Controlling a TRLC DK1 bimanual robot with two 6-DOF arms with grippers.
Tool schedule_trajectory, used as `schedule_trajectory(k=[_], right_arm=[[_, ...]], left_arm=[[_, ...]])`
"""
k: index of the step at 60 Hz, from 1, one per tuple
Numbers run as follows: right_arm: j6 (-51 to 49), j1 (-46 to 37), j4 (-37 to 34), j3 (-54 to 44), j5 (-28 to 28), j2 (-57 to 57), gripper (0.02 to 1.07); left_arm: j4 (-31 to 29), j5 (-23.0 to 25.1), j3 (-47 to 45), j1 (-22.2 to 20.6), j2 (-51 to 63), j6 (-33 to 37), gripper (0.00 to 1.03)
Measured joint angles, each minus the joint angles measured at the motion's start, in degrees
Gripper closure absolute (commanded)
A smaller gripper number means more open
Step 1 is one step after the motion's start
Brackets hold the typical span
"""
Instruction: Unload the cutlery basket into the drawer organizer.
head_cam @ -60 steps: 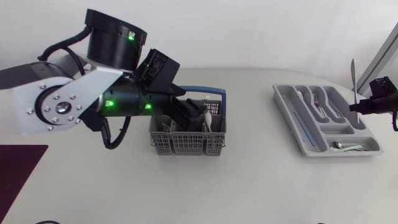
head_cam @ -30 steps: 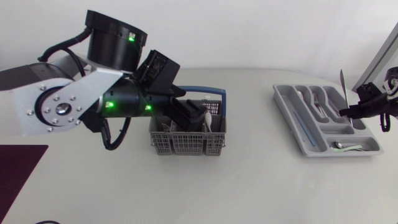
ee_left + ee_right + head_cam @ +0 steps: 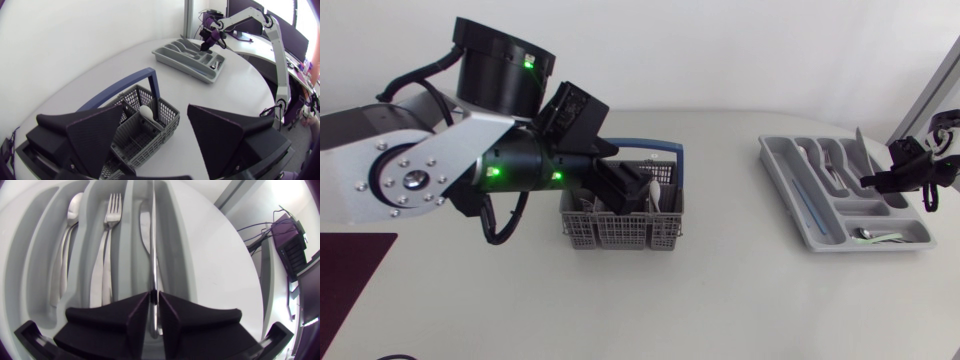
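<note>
Lowered, right gripper [image 3: 154, 299] clamps knife [image 3: 153, 240] upright over organizer [image 3: 131, 225] slot.

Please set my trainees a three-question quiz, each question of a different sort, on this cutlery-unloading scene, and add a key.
1. True or false: the right pincer is shut on a knife.
2. Pick one: in the drawer organizer, what lies in the compartment right beside the spoon? A. a fork  B. a whisk  C. chopsticks
3. Fill the gap: at the cutlery basket, the left pincer has its fingers ____.

Key: 1 true; 2 A; 3 open.
</note>
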Motion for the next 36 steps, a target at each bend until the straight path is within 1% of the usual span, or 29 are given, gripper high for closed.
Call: schedule_trajectory(k=[2,4,17,26,36], right_arm=[[0.2,0.0,0.0,0.2,0.0,0.0,0.54],[0.3,0.0,0.0,0.3,0.2,0.0,0.5],[1.5,-0.1,1.2,-0.8,0.6,-1.5,0.37],[1.5,0.3,3.3,-8.4,-2.8,-8.5,0.37],[1.5,1.6,5.3,-19.1,-7.3,-20.1,0.37]], left_arm=[[0.0,0.0,0.0,0.0,-0.1,0.0,0.14],[0.0,0.0,-0.1,0.0,-0.2,0.0,0.14],[0.0,0.0,-0.4,0.0,-0.6,0.4,0.14],[0.0,-0.2,-0.8,0.0,-0.7,1.2,0.14],[0.1,-0.3,-1.1,0.0,-0.9,1.3,0.14]])
